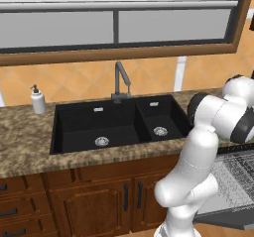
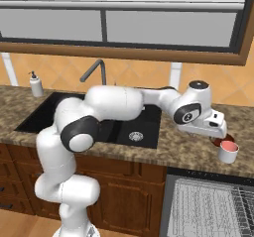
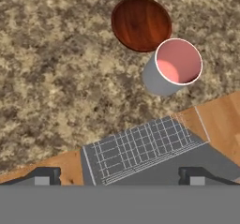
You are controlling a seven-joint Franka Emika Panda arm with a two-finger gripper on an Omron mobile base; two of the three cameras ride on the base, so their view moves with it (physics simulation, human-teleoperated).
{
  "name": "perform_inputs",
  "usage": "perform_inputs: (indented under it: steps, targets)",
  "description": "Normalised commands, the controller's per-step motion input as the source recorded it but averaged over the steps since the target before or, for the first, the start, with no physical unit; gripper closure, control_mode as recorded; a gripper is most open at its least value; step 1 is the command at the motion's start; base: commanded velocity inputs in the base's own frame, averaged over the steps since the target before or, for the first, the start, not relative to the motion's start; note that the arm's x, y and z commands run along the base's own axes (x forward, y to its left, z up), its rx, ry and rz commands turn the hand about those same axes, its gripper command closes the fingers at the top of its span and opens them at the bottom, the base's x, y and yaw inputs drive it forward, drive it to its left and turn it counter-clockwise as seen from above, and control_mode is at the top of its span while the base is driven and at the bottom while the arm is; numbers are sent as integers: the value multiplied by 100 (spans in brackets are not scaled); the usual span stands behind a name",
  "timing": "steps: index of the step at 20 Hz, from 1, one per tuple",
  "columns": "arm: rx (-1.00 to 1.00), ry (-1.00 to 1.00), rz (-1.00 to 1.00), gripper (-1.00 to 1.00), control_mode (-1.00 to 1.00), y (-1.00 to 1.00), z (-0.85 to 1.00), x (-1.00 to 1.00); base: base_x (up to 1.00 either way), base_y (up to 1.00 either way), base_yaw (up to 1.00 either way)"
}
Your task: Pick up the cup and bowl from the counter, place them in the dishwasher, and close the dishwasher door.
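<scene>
On the speckled granite counter (image 3: 56,78) stands the pale cup (image 3: 173,68) with a red-orange inside, touching the dark reddish-brown bowl (image 3: 140,24). My gripper (image 3: 119,177) hovers above them, open, its tips wide apart with nothing between. In the right base view the gripper (image 2: 217,132) hangs just left of and above the cup (image 2: 228,151), and the bowl (image 2: 217,141) is mostly hidden behind the hand. The dishwasher's wire rack (image 2: 208,206) stands pulled out below the counter's edge, also seen as the rack (image 3: 140,148). The dishwasher door (image 1: 223,216) lies dropped open.
A black double sink (image 1: 119,124) with a faucet (image 1: 120,80) is set in the counter (image 1: 25,142), to the left of the arm. A white soap dispenser (image 1: 37,100) stands at the far left. Brown cabinets (image 1: 89,201) run below.
</scene>
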Motion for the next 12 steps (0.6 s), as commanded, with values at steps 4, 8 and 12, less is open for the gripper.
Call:
perform_inputs:
  steps: [4, 8, 12]
  targets:
    - [1, 3, 8, -100, -100, -18, -17, 35, 0, 0, 0]
    - [0, 6, 11, -100, -100, -44, -28, 37, 0, 0, 0]
    - [0, 6, 7, -100, -100, -32, -30, 16, 0, 0, 0]
